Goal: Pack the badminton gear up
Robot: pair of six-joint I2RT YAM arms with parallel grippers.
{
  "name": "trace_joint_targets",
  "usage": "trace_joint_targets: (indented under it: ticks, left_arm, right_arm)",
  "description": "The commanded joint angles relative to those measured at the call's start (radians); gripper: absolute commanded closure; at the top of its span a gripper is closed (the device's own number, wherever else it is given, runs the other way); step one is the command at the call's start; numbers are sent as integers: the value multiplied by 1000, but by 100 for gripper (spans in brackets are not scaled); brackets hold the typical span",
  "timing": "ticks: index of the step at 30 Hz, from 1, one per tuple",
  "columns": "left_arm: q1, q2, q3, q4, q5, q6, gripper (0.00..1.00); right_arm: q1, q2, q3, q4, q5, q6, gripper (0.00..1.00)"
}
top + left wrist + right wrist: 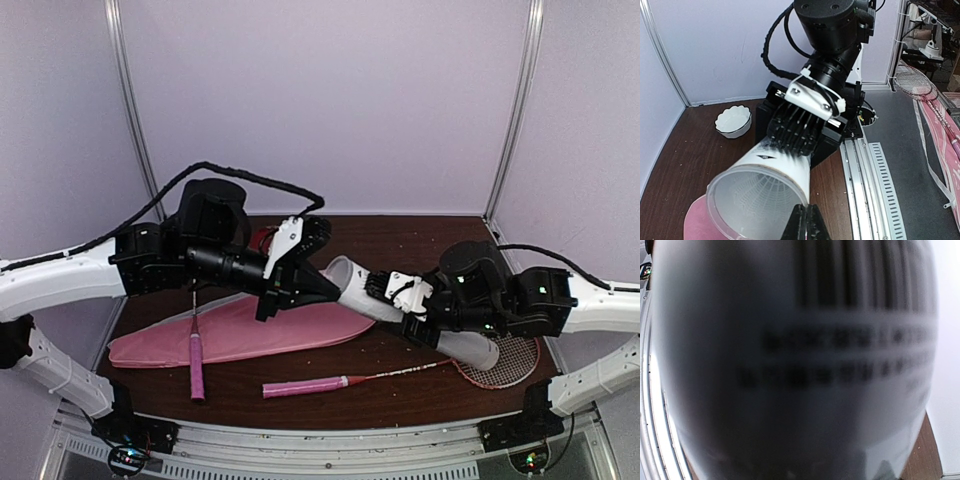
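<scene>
The long white tube [420,312] is held tilted above the table's middle, open end to the left. My right gripper [402,297] holds its middle; the right wrist view shows only the blurred tube wall [790,365] with a barcode. My left gripper [330,289] is shut, tips at the tube's mouth [757,200], touching the rim's lower right [806,214]. A white ribbed shape deep inside looks like a shuttlecock. The pink bag [240,330] lies flat at the left with one racket handle [197,365] on it. The other racket [400,377] lies at the front, its head under the tube.
A small scalloped dish [733,121] stands at the back of the table, seen only in the left wrist view. Purple walls close in the back and sides. A metal rail [330,455] runs along the near edge.
</scene>
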Motion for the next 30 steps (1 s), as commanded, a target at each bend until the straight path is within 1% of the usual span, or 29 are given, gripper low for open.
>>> trace_joint_targets:
  ticks: [1,7,11,17,23,30]
  left_arm:
    - [-4,22,33,40,55,21,100]
    - [-4,33,21,40,96,14,100]
    - [-4,58,40,17,138,18,100]
    - [-3,78,55,0,147,20,99]
    - [4,77,56,-8,124,16,73]
    - [8,69,54,-3,89,13,53]
  right_arm:
    - [10,-33,25,35,4,-7,71]
    - [11,-45,16,43,2,-10,71]
    - [16,-56,9,51,-10,-18,71]
    - [23,-62,3,52,-16,-26,71]
    - [25,-75,-5,57,-14,-27,71]
    - [30,-75,-7,55,-17,-27,71]
